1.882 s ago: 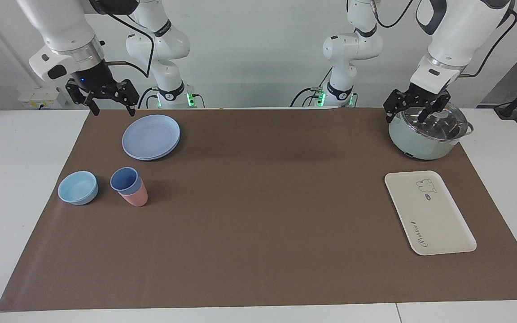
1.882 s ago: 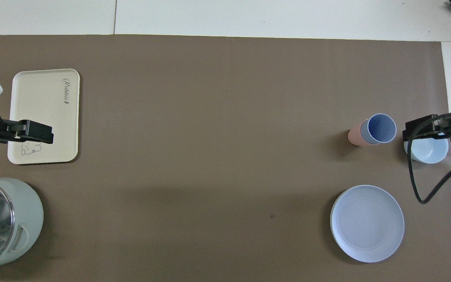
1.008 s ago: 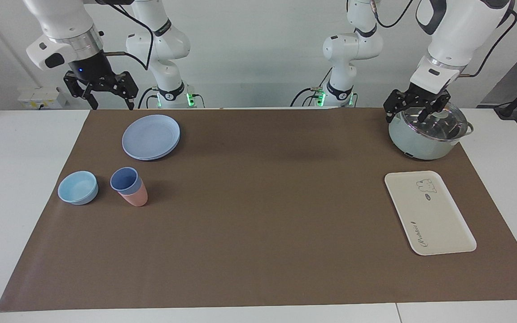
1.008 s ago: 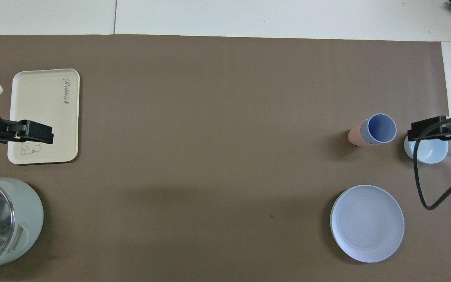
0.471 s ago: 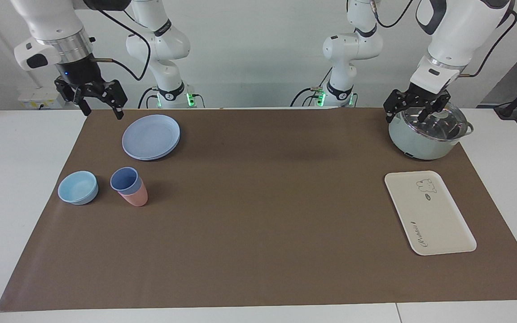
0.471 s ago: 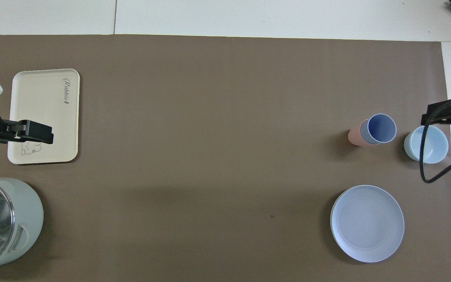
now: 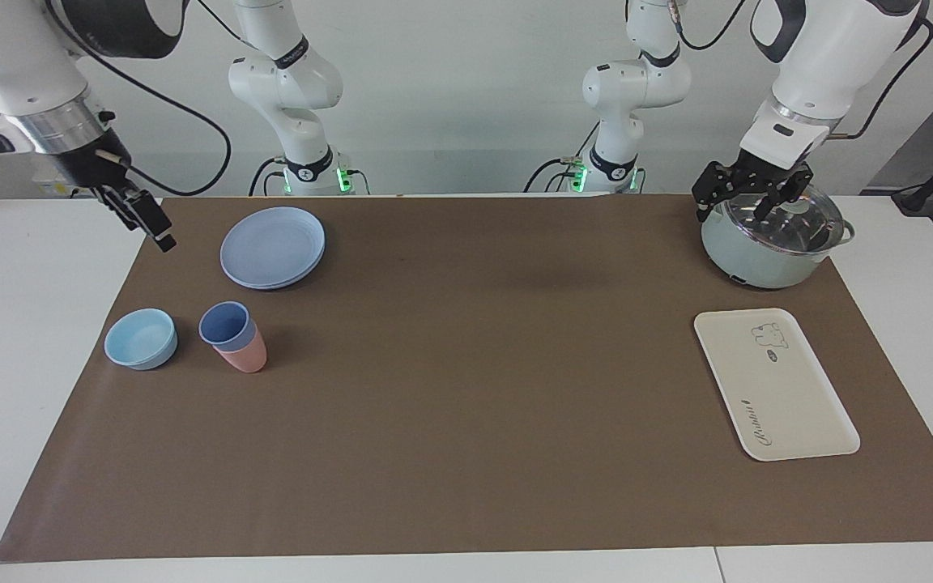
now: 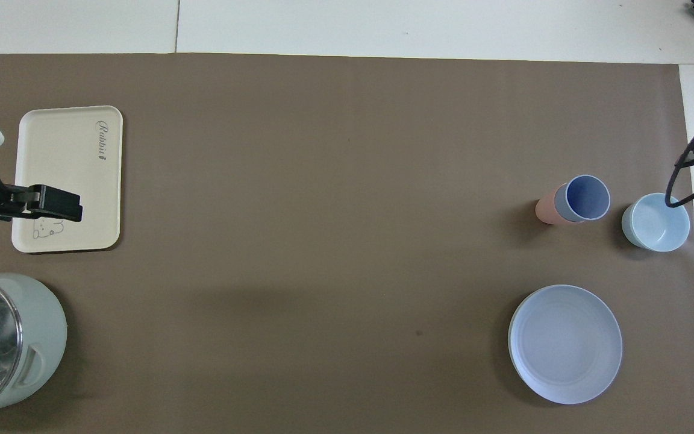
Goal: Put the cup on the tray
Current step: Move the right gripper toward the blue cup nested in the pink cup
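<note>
Two cups sit nested together toward the right arm's end of the table: the blue cup stands inside a pink cup, its mouth facing up and its long axis close to upright, tipped a little. Just beside the pair, toward the table's edge, is a light-blue bowl, and a round blue plate lies nearer to the robots. The tray lies well apart from all this, at the left arm's end of the table, flat and with nothing on it — so the cup has the whole width of the mat to cross. The right gripper is plainly the nearer one: it hangs in the air over the mat's edge beside the bowl, turned edge-on, so I cannot tell whether its fingers are parted or closed; it holds nothing. From those fingertips the cup lies a little toward the table's middle, past the bowl. The left gripper waits in the air near the tray and a lidded pot, fingers spread and grasping nothing. My judgement is that the pick falls to the right arm, coming down onto the cup's rim from above — and the catch is lifting the blue cup free without dragging the pink one along.
</note>
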You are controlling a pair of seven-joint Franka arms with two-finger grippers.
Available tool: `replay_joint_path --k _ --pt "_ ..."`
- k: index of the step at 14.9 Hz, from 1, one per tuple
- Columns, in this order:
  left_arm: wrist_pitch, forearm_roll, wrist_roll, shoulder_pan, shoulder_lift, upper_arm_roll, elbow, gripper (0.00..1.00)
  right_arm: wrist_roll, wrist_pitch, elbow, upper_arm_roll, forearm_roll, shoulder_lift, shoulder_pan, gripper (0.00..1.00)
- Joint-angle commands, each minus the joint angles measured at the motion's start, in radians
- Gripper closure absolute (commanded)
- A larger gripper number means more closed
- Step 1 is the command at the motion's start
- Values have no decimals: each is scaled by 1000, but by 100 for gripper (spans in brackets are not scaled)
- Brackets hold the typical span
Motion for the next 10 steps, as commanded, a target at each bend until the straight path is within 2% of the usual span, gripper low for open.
replay_joint_path --k 1,3,4,6,10 --pt "-13 18 -9 4 -15 -1 -6 0 66 66 4 11 31 74 -37 14" --pt "-13 18 -9 4 -15 -1 -6 0 101 118 12 13 49 135 -70 14" --pt "-13 18 -9 4 -15 -1 -6 0 141 141 25 11 101 170 -82 14" --pt "-13 18 -9 4 -15 -1 -6 0 214 143 73 11 140 259 -90 14" --pt "-13 18 -9 4 -15 -1 -6 0 270 197 78 11 181 359 -94 14"
